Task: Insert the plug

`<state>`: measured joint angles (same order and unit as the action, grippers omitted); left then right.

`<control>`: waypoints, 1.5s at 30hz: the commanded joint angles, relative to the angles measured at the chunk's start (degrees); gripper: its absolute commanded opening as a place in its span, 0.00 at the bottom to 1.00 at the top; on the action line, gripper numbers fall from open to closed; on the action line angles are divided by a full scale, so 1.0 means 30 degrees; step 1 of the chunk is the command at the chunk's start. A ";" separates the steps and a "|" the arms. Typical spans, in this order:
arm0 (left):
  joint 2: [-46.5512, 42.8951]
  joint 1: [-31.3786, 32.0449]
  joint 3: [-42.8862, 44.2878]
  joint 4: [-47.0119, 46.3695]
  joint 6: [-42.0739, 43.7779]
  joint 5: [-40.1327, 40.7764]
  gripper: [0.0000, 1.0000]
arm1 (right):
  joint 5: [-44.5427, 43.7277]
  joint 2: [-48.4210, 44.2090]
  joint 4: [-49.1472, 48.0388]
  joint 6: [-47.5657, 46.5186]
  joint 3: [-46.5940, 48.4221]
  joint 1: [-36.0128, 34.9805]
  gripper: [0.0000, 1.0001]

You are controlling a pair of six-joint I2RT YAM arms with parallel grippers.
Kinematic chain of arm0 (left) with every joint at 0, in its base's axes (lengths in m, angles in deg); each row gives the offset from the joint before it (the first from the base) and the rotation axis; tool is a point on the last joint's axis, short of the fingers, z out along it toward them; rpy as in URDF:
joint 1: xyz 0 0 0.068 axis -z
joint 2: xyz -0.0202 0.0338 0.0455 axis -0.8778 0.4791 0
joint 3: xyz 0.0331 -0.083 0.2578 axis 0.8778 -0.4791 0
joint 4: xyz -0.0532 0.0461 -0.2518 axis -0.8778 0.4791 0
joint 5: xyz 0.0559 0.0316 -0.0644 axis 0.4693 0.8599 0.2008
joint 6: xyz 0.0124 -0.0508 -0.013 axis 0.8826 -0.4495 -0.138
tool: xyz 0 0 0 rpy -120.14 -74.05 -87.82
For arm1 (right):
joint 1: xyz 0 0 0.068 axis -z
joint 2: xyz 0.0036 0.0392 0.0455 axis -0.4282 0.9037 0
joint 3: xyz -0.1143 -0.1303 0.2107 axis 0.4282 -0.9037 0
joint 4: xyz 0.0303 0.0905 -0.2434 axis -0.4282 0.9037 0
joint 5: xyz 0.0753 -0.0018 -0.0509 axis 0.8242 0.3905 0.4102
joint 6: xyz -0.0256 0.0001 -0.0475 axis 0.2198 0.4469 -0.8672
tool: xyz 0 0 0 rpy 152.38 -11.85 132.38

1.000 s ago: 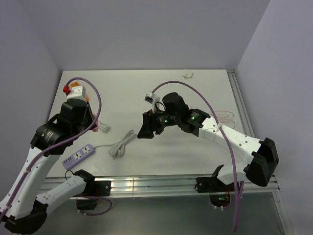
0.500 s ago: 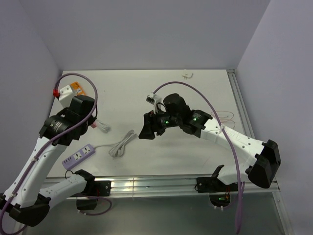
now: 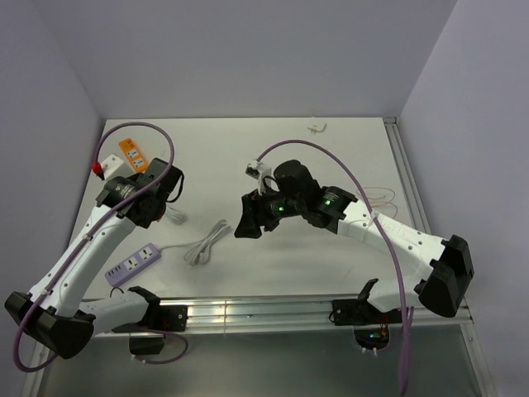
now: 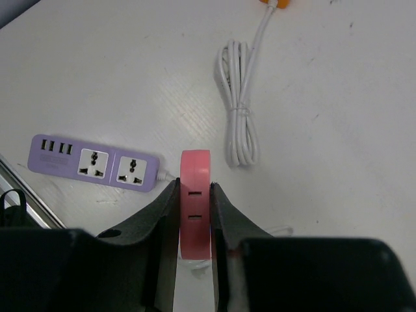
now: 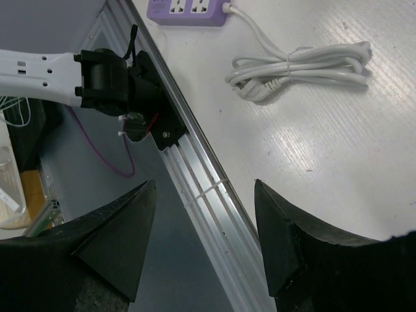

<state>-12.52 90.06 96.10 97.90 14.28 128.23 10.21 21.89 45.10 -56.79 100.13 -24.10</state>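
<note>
Grasps small flat squarish salmon-pink plastic plug (image 4: 195, 170) in left hand (image 4: 194, 188), both fingers (image 4: 166, 201) clenched against its flat sides. Holds it edge-on to wrist camera, narrow edge with two small dark marks facing up. Keeps it apart from any socket.

Ahead and left of left hand: long lilac plastic power strip (image 4: 94, 166), flat on white tabletop (image 4: 338, 130), two universal sockets and a row of small ports facing up. Its thin white lead runs on behind the left finger. Ahead and slightly right of same hand: bundled white cord (image 4: 239, 110), tied at mid-length, well apart from the plug. Far ahead, at frame edge: a sliver of an orange power strip (image 4: 273, 2).

From above: left hand (image 3: 157, 208) raised over tabletop, lilac strip (image 3: 134, 264) on its near side, white cord (image 3: 207, 242) between both hands.

Right hand (image 5: 205, 185) released, fingers (image 5: 114, 240) spread wide, nothing between. Beneath it: bare white tabletop. Beyond its fingertips: white cord (image 5: 305, 65) and end of lilac strip (image 5: 188, 10).
</note>
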 commanded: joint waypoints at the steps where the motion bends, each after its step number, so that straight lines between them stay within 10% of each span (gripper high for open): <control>1: -0.0371 -0.0187 -0.0488 0.0899 -0.2786 0.1551 0.00 | -0.0100 0.0135 0.0233 -0.0314 0.0849 -0.0332 0.69; 32: -0.3478 -0.3615 -0.0753 0.0665 0.0606 -0.0411 0.00 | 0.2333 1.2028 -0.1113 0.1267 0.9343 -0.3935 0.64; 45: -0.4648 -0.3615 -0.1251 0.0314 -0.0389 -0.1057 0.00 | -0.0539 1.5163 0.1317 -0.5850 1.1921 -0.4376 0.70</control>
<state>-23.64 79.55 91.57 99.14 14.14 125.37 11.78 66.09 48.44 -68.07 131.85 -37.04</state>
